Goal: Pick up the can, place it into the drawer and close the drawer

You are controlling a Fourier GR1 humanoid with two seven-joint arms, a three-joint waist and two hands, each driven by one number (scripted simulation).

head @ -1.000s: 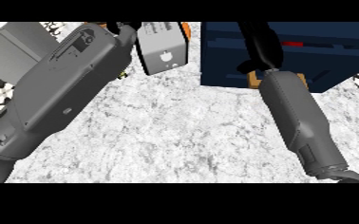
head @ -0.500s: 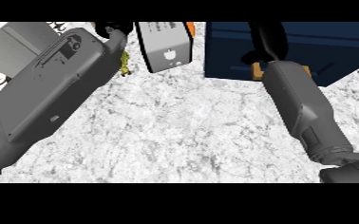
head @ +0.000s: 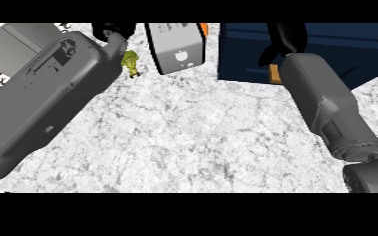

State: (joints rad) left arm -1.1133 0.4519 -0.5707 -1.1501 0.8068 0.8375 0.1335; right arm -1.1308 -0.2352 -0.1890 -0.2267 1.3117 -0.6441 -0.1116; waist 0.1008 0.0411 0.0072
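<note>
Seemingly near the end of the task: the right hand (head: 284, 37) reaches over the dark blue drawer (head: 332, 45) at the upper right of the frame. The drawer looks pushed in and closed. The sliver of orange just under that hand is the drawer's handle; the can is in the drawer. The left hand (head: 112, 30) shows at the top left, its state unclear. A grey box (head: 176, 47) stands at top centre on the marbled worktop (head: 192, 140). Compared with a second ago, the right forearm has pushed slightly higher over the drawer; the drawer has been pushed shut, and the box lies unchanged.
</note>
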